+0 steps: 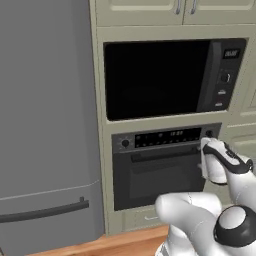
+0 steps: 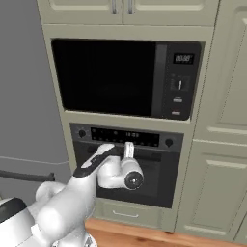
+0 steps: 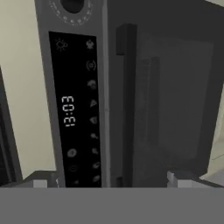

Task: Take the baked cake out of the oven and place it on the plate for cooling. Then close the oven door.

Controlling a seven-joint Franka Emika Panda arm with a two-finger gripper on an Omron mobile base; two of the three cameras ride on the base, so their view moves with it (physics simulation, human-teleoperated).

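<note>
The black oven (image 1: 165,170) (image 2: 144,185) sits built into the cream cabinet wall, under a control strip (image 1: 165,137) with two round knobs and a lit display (image 3: 68,111). The oven door (image 3: 175,100) is closed, so the cake is hidden. The plate is out of view. My gripper (image 1: 204,148) (image 2: 127,148) (image 3: 109,181) is open right in front of the door's top edge. It is near the right end of the dark bar handle (image 1: 160,152) (image 3: 127,105). In the rolled hand view its fingertips (image 3: 39,181) straddle the handle and strip, holding nothing.
A larger black microwave (image 1: 170,77) (image 2: 125,79) is mounted above the oven. The tall grey fridge (image 1: 45,125) with its bar handle (image 1: 45,212) stands to the left. A cream drawer (image 2: 125,212) lies below the oven, cabinet doors (image 2: 217,193) to the right, wooden floor (image 1: 115,245) beneath.
</note>
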